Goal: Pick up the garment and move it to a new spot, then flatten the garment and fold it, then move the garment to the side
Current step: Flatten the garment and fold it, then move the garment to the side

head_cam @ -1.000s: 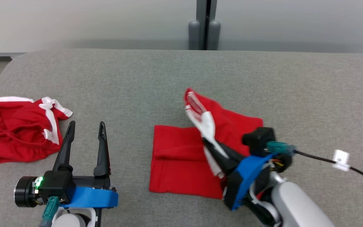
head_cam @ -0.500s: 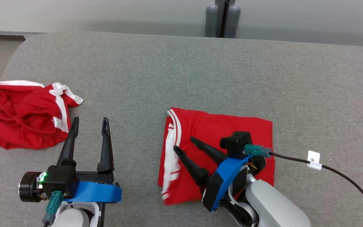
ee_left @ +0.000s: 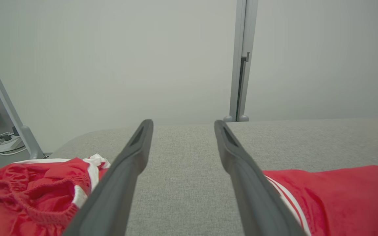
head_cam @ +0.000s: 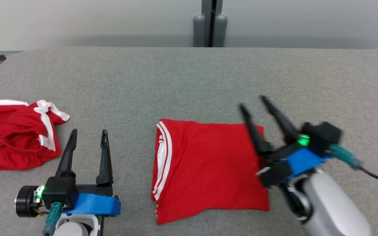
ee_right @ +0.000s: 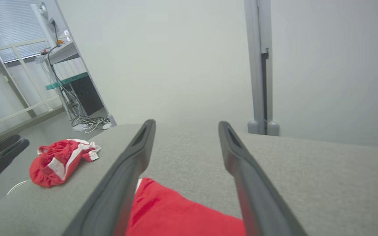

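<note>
The garment [head_cam: 205,167] is red with white stripes along its left edge and lies folded flat as a rough square on the grey table [head_cam: 189,75]. It also shows in the left wrist view [ee_left: 336,196] and the right wrist view [ee_right: 179,213]. My right gripper [head_cam: 252,102] is open above the garment's right edge, holding nothing; its fingertips point to the far side. My left gripper [head_cam: 88,133] stands open and empty to the left of the garment, apart from it.
A second red garment [head_cam: 15,134] with white trim lies crumpled at the table's left edge, also seen in the right wrist view [ee_right: 61,160]. A grey post [head_cam: 210,26] stands behind the table. A black cable [head_cam: 376,176] trails from my right wrist.
My right gripper let go of the garment's flap, opened wide and drew back to the right. The flap now lies flat, completing the fold. The head camera shifted; my left gripper stayed put.
</note>
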